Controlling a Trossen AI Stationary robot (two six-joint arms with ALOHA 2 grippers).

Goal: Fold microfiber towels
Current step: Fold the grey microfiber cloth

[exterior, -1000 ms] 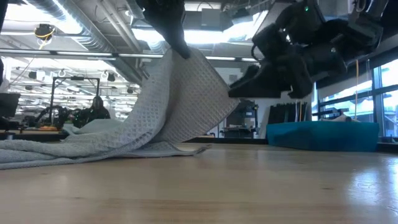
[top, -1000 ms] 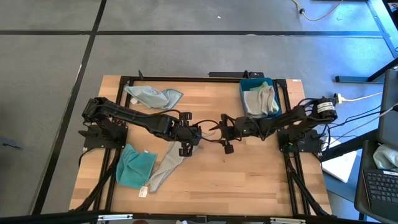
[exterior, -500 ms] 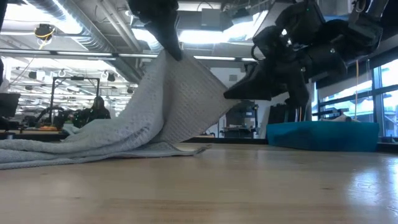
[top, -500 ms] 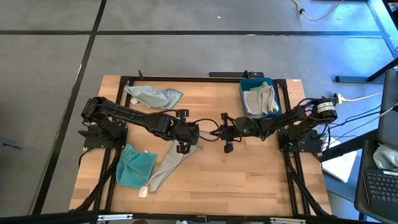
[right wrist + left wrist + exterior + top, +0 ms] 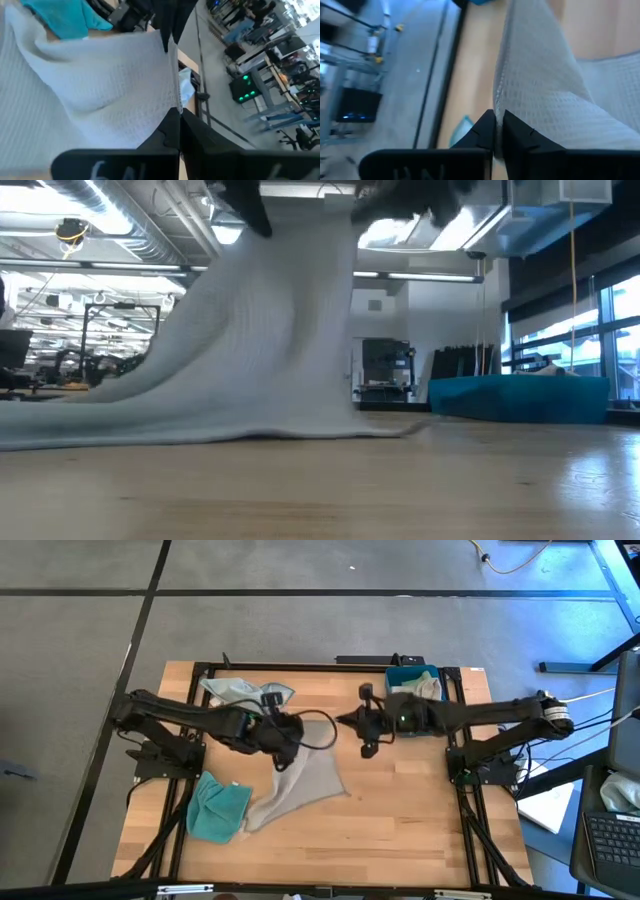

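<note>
Grey towel point(image 5: 305, 783): hangs stretched between both grippers, its top edge lifted, lower part trailing on the table point(image 5: 400, 830) below them.
Left gripper point(image 5: 287, 732): fingers point(image 5: 487, 131) pressed together on one top corner of the grey towel.
Right gripper point(image 5: 345, 721): fingers point(image 5: 175, 127) clamped on the other top corner.
Teal towel point(image 5: 215, 808): crumpled beside the grey towel's trailing end, below the left gripper.
Pale blue towel point(image 5: 245, 693): bunched just behind the left gripper.
Blue tray point(image 5: 392, 676): just behind the right gripper, holding folded towels point(image 5: 422, 688).
</note>
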